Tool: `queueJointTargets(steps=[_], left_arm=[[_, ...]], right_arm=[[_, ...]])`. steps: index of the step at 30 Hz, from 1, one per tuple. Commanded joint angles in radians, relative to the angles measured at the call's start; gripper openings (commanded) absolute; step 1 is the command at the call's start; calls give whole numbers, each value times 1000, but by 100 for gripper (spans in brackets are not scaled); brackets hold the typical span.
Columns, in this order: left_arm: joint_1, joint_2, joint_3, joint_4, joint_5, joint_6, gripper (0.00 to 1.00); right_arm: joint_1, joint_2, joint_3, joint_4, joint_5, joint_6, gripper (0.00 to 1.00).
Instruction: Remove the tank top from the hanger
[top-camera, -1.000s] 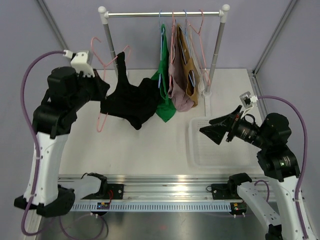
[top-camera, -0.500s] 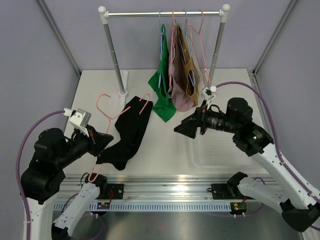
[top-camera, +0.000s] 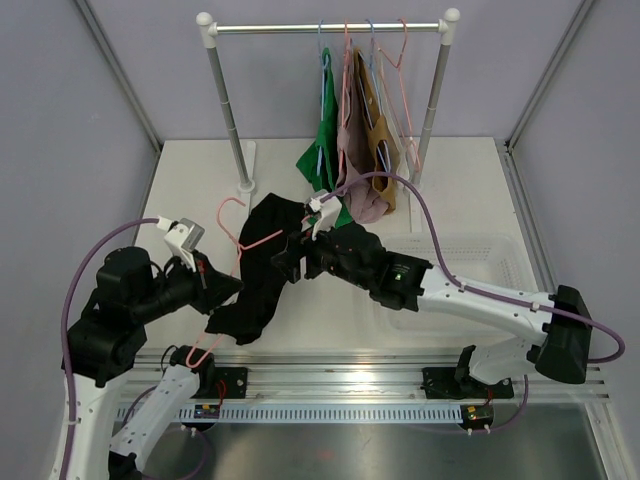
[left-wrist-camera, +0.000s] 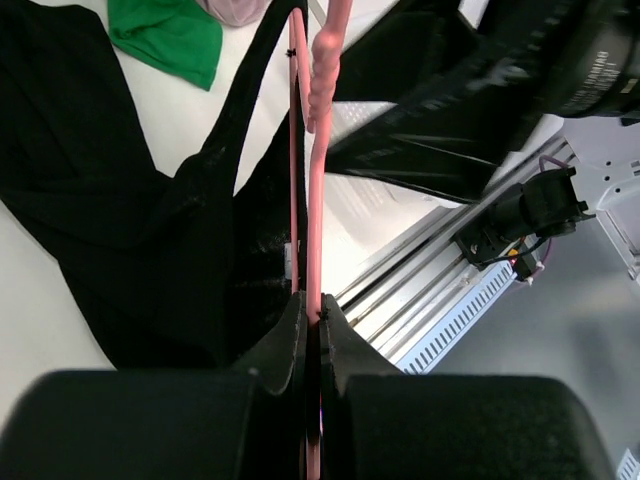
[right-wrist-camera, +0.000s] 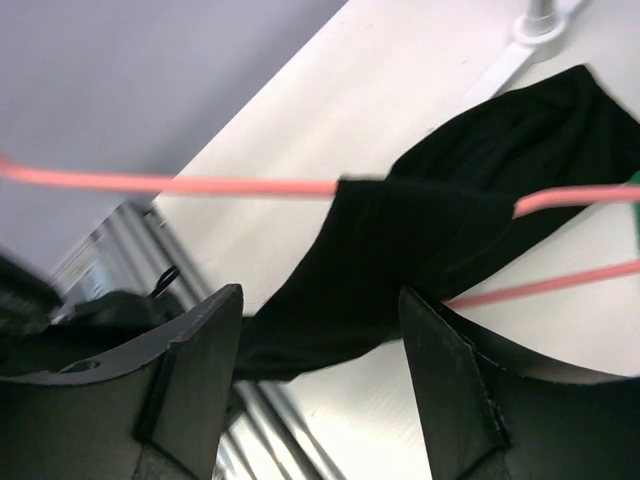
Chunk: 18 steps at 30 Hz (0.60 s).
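While left claw (left-wrist-camera: 312, 308) pinches hanger (left-wrist-camera: 318, 200) | tank top (top-camera: 262, 268): one | hung garments (top-camera: 360, 150): three

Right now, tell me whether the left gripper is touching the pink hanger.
Touching. The left wrist view shows the left gripper pinched shut on the pink hanger.

Black tank top (top-camera: 262, 270), pink hanger (left-wrist-camera: 316, 220), green garment (top-camera: 324, 160), dusty-pink garment (top-camera: 357, 185), mustard-brown garment (top-camera: 383, 160) (all three plain), silver rail (top-camera: 330, 29), cream table (top-camera: 200, 190)
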Motion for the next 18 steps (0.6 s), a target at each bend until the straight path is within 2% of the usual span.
queueJointTargets(steps=[1, 3, 4, 6, 7, 9, 10, 13, 15, 18], left_arm=[[-3, 0, -10, 81, 77, -9, 0], [-3, -5, -13, 76, 69, -3, 0], [-5, -6, -16, 76, 64, -1, 0], [-5, -8, -23, 79, 69, -3, 0], [-5, -8, -23, 84, 74, -3, 0], [-5, -8, -26, 83, 57, -1, 0], [-6, -6, -23, 78, 14, 0, 0], [-6, 4, -26, 60, -76, 5, 0], [-6, 9, -35, 61, -84, 5, 0], [-9, 6, -42, 66, -69, 5, 0]], right_arm=[[10, 32, 68, 134, 206, -53, 70], [12, 54, 71, 140, 237, -50, 64], [12, 58, 71, 141, 246, -58, 57], [12, 67, 74, 140, 265, -64, 52], [12, 75, 76, 138, 284, -76, 41], [10, 80, 85, 115, 326, -91, 27], [10, 78, 87, 108, 334, -97, 16], [12, 54, 65, 95, 370, -108, 11], [10, 28, 38, 91, 390, -116, 0], [-5, 8, 30, 51, 452, -140, 0]])
